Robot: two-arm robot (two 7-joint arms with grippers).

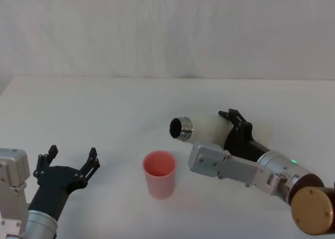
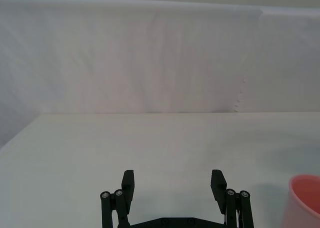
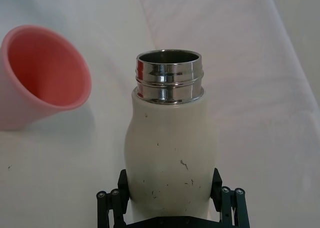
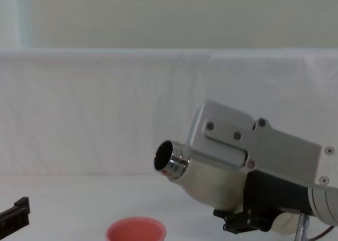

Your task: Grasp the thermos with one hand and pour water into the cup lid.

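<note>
While the right gripper (image 3: 171,200) has its fingers closed on the lower body of the thermos (image 1: 205,131), the bottle is held clear of the table (image 1: 104,103) and tipped well over, nearly on its side. From where I stand, its long axis runs from the gripper up toward the robot's left, with the open steel neck (image 4: 170,160) leading and the base hidden behind the wrist.

The cup lid (image 1: 159,173) stands upright on the table, mouth up, nearer the robot than the neck and a little further to its left. The chest view puts the neck above the cup and somewhat to its right, not over the middle of the opening. That offset is what the pour turns on: the mouth looks to me as if it must travel a bit more toward the robot's left and toward its body before anything leaving it would land inside the pink rim. I see no water coming out (the neck looks dry in the wrist view).

The left gripper (image 1: 67,166) sits low on the robot's left with its fingers spread wide and nothing between them, well apart from the cup.
</note>
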